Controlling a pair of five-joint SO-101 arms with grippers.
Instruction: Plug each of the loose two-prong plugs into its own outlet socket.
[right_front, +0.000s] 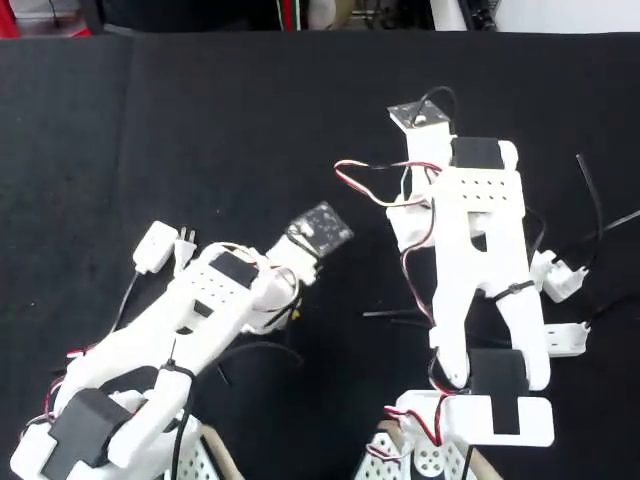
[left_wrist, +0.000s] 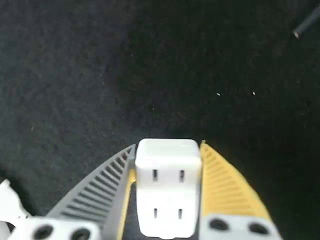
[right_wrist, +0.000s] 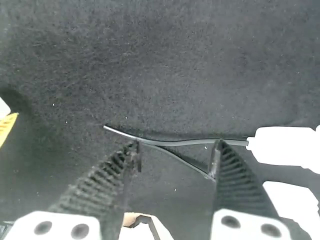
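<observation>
My left gripper (left_wrist: 167, 150) is shut on a white outlet block (left_wrist: 167, 185) with two pairs of slots facing the camera, held between a grey finger (left_wrist: 100, 195) and a yellow finger (left_wrist: 225, 190) over the black mat. In the high view a loose white two-prong plug (right_front: 160, 245) lies beside the left arm (right_front: 190, 320), prongs pointing to the back. My right gripper (right_wrist: 175, 146) is open above a thin black cable (right_wrist: 165, 142) that runs to a white plug (right_wrist: 285, 146). Two more white plugs (right_front: 555, 275) (right_front: 565, 340) lie right of the right arm (right_front: 480, 260).
A black mat (right_front: 230, 130) covers the table, bare at the back and left. Thin black cables (right_front: 590, 200) trail at the far right, and one (right_front: 395, 316) lies between the arms. A yellow piece (right_wrist: 7, 129) shows at the edge of the right wrist view.
</observation>
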